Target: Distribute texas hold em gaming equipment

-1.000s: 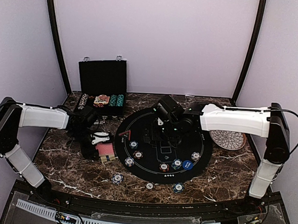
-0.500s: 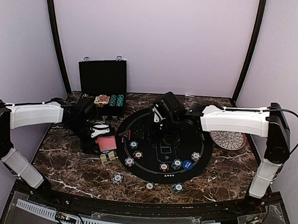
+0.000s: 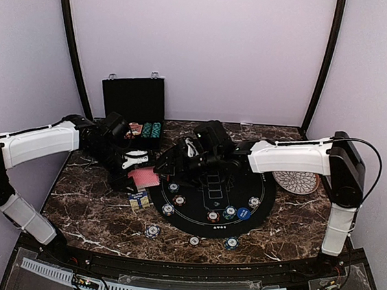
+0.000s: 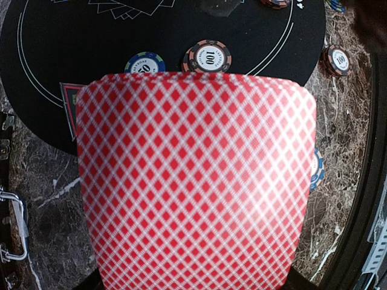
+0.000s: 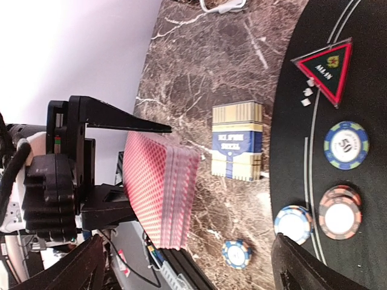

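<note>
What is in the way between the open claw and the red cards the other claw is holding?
Nothing visible. The right gripper, jaws open, faces the card deck held in the left gripper, with a clear gap between them. The striped card box lies on the table beside the deck, not between them.

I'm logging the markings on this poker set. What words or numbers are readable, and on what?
"100": on the red-and-black chip.
"50": on the blue chip.
Too blurred to read: the label lettering on the striped card box.
Too blurred to read: the word on the triangular marker.
No text on the red-backed deck: diamond pattern only.
</note>
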### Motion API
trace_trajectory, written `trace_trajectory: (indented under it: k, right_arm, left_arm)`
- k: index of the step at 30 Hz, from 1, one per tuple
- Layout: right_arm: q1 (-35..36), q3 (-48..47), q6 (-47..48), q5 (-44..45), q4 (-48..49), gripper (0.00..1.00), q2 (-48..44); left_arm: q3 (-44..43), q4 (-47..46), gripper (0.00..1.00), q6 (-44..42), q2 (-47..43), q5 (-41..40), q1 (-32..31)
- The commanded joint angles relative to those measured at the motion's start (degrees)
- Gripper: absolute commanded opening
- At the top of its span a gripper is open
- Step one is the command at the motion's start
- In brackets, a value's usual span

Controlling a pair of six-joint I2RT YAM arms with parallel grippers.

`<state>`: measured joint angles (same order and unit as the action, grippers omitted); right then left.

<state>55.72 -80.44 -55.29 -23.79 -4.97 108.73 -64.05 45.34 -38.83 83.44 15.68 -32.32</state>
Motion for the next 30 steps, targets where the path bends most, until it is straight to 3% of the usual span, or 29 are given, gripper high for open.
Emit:
trace_trajectory:
  k: [1, 30]
  right_arm:
    - [-0.16, -1.8, -2.42, -4.77, 7.04, 0.94, 0.87]
    - [-0.96, 0.03, -12.04, -12.95, 21.78, 0.74, 5.38]
  left_arm:
    - [-1.98, 2.6, 0.0, 0.02, -2.38, 1.81, -0.95]
    - [-7.75, 5.7, 0.0, 0.99, -3.84, 5.79, -3.12]
